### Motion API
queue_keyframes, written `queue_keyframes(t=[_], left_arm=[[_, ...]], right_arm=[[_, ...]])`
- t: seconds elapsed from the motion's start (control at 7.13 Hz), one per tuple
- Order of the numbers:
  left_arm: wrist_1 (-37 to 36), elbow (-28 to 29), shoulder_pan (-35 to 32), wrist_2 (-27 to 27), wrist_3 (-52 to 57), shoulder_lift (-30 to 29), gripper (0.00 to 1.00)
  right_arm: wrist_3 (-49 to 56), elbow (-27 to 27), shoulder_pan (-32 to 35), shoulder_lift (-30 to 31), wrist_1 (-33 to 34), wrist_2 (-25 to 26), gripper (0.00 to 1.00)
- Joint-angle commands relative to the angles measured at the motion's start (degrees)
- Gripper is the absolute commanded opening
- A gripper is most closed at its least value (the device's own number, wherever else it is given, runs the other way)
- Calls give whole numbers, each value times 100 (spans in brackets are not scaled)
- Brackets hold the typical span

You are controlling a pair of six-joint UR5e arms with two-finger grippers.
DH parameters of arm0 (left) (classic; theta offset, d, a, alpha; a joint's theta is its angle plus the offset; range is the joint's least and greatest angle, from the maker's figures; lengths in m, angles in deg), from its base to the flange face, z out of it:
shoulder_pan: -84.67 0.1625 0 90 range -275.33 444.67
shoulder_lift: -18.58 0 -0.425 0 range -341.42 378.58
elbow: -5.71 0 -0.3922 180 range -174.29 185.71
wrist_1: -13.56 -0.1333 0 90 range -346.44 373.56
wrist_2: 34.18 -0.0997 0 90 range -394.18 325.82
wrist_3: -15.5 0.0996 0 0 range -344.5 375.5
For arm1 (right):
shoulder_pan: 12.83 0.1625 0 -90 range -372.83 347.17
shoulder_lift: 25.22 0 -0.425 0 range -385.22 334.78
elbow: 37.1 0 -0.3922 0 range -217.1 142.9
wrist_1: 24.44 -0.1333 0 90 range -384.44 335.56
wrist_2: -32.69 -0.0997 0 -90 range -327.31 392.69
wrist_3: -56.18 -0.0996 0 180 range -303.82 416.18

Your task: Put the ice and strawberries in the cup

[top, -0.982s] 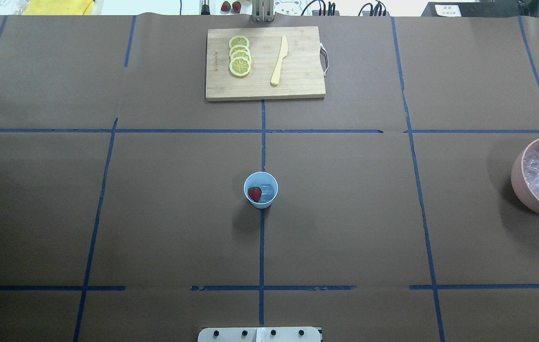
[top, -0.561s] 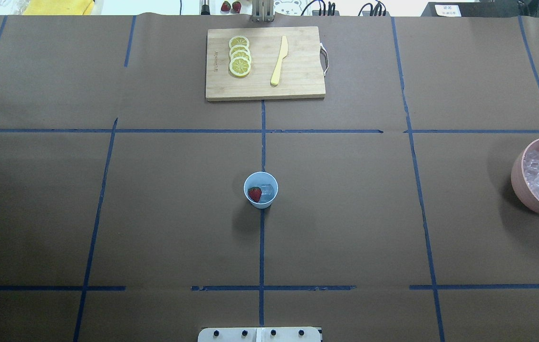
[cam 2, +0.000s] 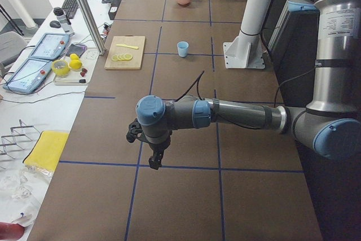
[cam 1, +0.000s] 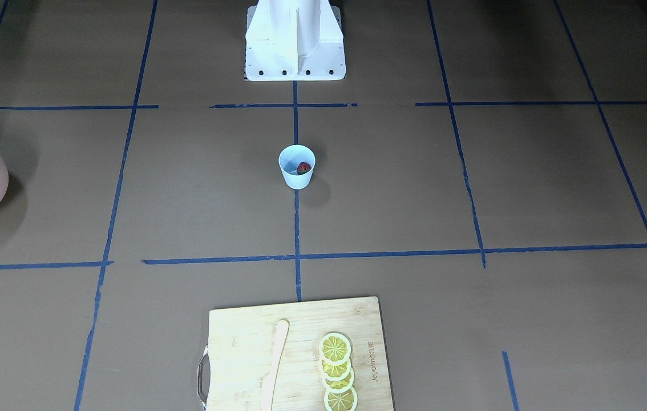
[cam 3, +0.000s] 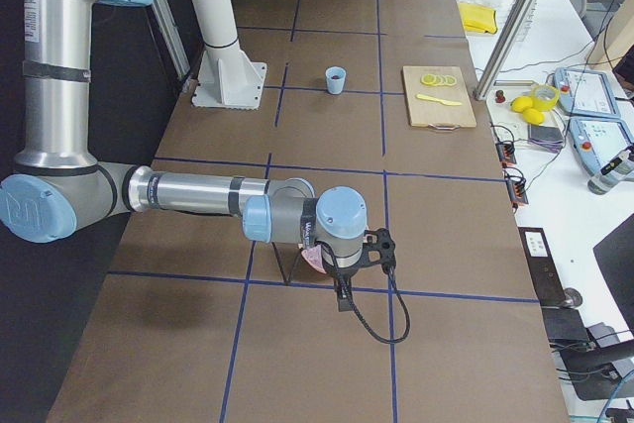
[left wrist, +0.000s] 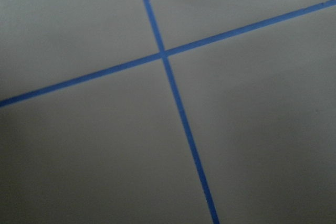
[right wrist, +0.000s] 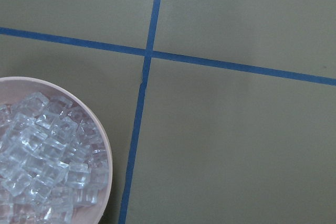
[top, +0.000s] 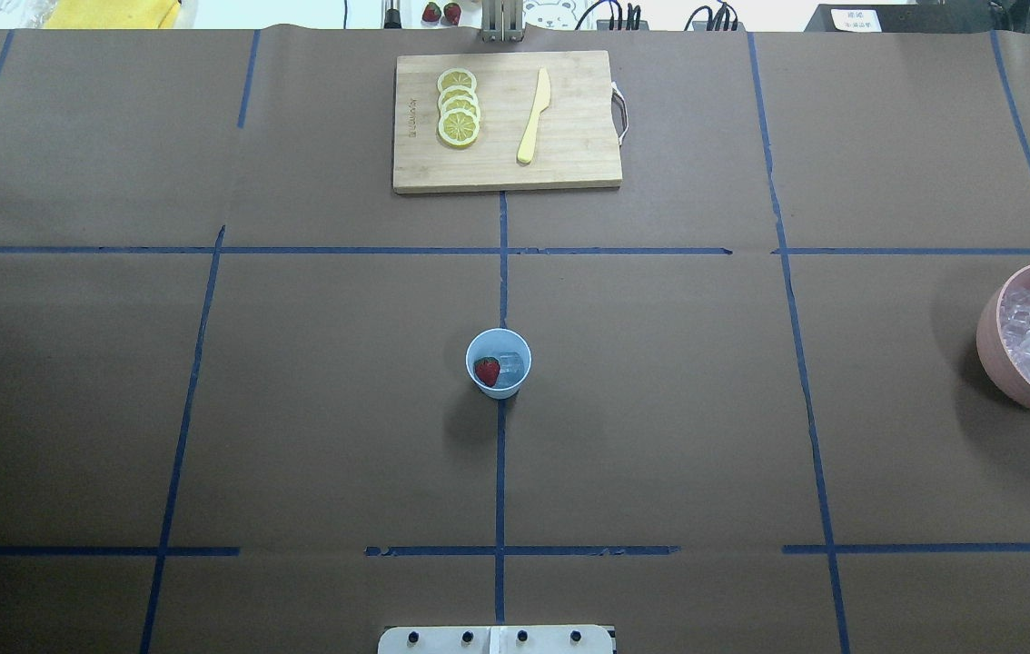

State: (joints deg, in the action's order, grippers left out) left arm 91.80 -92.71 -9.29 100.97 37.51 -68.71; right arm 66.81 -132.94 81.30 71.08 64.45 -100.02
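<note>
Left claw (cam 2: pixel 153 163), right claw (cam 3: pixel 342 300): open; ice (top: pixel 510 363) in cup (top: pixel 502 391) faint.

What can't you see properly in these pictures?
Ice in the cup: overhead view, too clear and small to count.
Pink bowl: cut off by the overhead view's right edge.
Left gripper, right gripper: only in side views, fingers small but open.
</note>
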Motion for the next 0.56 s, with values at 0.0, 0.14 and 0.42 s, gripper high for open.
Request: queue_keyframes(t=[0.0, 0.14, 0.42], left_arm=[[42, 86, -88, 29, 23, 54, 100], [25, 51, -79, -6, 15, -7, 100], [34, 113, -79, -146, 50, 45, 100]], right_arm=[[1, -4, 0, 3, 5, 0, 99], [1, 5, 0, 3, -3, 0, 99], [9, -4, 0, 20, -3, 0, 99]])
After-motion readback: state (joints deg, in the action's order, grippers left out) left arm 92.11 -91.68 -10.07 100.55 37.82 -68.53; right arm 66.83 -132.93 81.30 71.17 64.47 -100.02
